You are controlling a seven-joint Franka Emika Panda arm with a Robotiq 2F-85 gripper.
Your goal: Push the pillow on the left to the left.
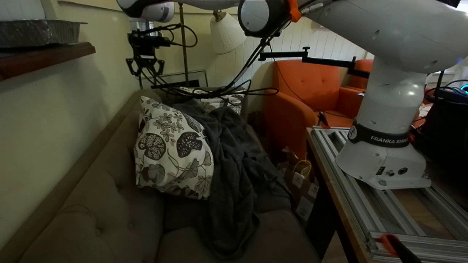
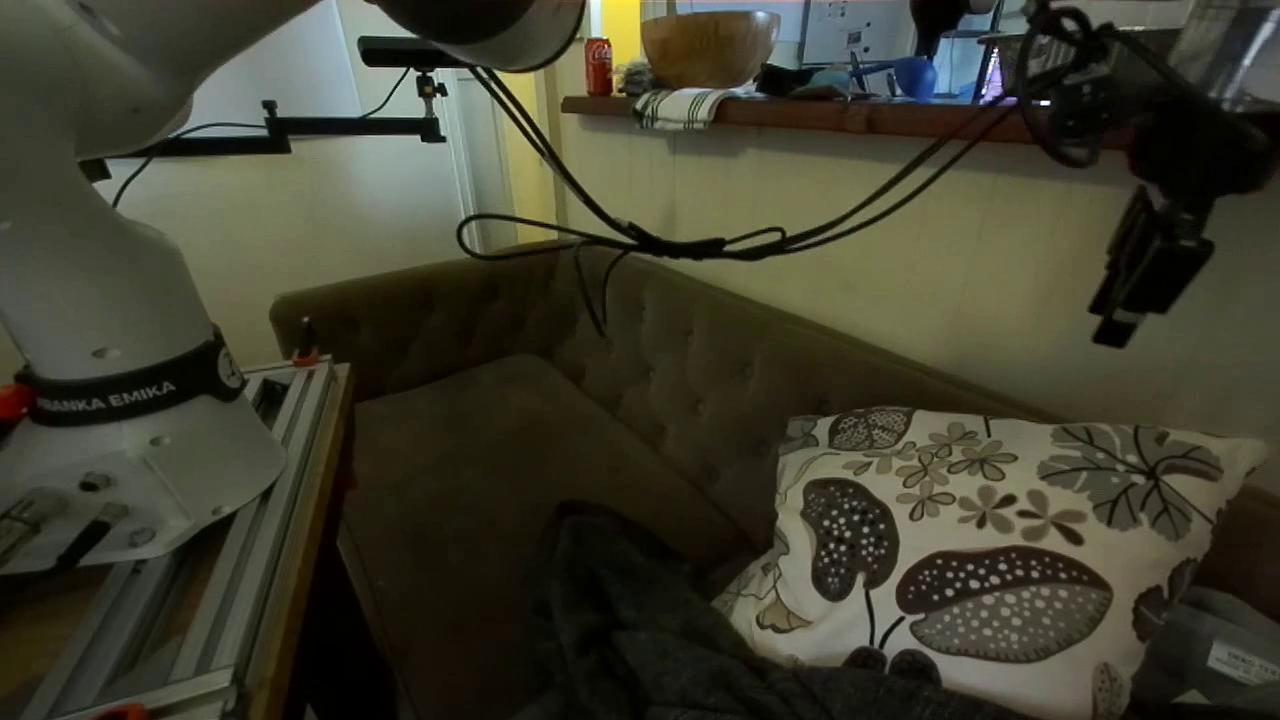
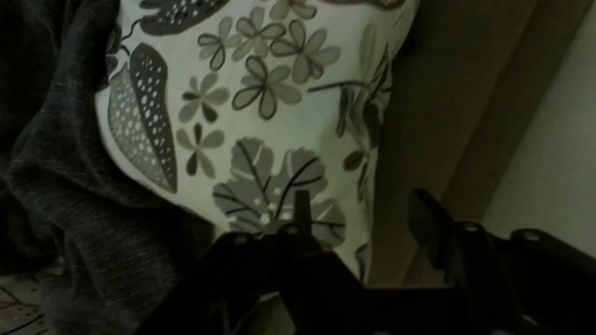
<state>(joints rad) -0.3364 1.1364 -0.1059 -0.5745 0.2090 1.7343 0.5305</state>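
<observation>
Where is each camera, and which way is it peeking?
An exterior view: standing apart, looking along the brown tufted sofa toward an orange armchair; white arm and black gripper show.
An exterior view: standing apart, facing sofa and brown wooden ledge; arm and gripper show.
Wrist view: mounted on the arm, facing down at the plump cream floral pillow and dark grey draped blanket; gripper fingers show.
Both exterior views share sofa, pillow, blanket, arm, gripper.

The robot's arm (image 1: 396, 40) is white, smooth and round like a fat pipe. A black band (image 1: 382, 138) around it says FRANKA EMIKA in white letters. Its white foot (image 1: 382, 162) has shiny screws (image 1: 382, 182). One big joint (image 1: 278, 18) is black with a pale round lid (image 1: 255, 15) and an orange piece (image 1: 294, 11). The loopy wires (image 2: 690, 246) and the fingers (image 3: 428, 228) are black.
</observation>
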